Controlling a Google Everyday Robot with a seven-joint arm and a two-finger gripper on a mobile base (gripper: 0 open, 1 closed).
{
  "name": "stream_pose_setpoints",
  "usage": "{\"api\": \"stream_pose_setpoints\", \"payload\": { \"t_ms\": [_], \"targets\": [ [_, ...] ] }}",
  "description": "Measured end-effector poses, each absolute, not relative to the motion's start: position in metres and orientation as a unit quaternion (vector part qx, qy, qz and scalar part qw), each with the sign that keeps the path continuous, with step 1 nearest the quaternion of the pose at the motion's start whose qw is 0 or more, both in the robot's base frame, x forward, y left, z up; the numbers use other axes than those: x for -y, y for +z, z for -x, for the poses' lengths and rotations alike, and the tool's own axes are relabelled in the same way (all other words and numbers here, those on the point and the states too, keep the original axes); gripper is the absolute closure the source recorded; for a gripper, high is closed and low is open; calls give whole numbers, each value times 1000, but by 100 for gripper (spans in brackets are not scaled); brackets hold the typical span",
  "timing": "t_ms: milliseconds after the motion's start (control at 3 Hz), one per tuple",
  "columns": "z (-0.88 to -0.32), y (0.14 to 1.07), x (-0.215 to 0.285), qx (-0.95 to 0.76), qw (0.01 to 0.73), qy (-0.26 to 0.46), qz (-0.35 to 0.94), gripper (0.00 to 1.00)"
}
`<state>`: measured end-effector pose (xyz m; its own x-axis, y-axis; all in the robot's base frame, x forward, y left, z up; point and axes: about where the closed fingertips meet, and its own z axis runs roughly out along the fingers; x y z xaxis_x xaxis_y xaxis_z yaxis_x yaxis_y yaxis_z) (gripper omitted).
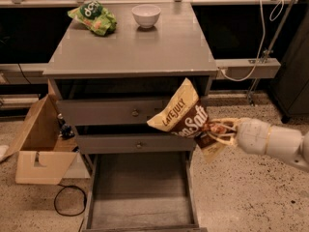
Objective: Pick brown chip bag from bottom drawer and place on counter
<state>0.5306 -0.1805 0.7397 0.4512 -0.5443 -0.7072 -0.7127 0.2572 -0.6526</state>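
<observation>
The brown chip bag (182, 116) has a tan top and white script on a dark brown middle. It hangs tilted in the air in front of the two upper drawers, at the cabinet's right side. My gripper (223, 132) comes in from the right on a white arm and is shut on the bag's lower right end. The bottom drawer (140, 197) is pulled out below, and its grey floor is bare. The counter (135, 47) is the grey top above the bag.
A green chip bag (93, 16) and a white bowl (146, 14) sit at the back of the counter. An open cardboard box (41, 144) stands on the floor at the left, with a black cable (67, 202) beside the drawer.
</observation>
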Motion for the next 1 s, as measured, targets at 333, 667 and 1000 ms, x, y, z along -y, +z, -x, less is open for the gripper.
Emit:
{"api": "stream_pose_setpoints", "payload": {
  "t_ms": [333, 667, 1000],
  "targets": [
    [-529, 761, 178, -513, 592, 52, 619, 100],
    [-529, 761, 178, -513, 592, 52, 619, 100],
    [-553, 786, 187, -514, 581, 5, 631, 100]
  ]
}}
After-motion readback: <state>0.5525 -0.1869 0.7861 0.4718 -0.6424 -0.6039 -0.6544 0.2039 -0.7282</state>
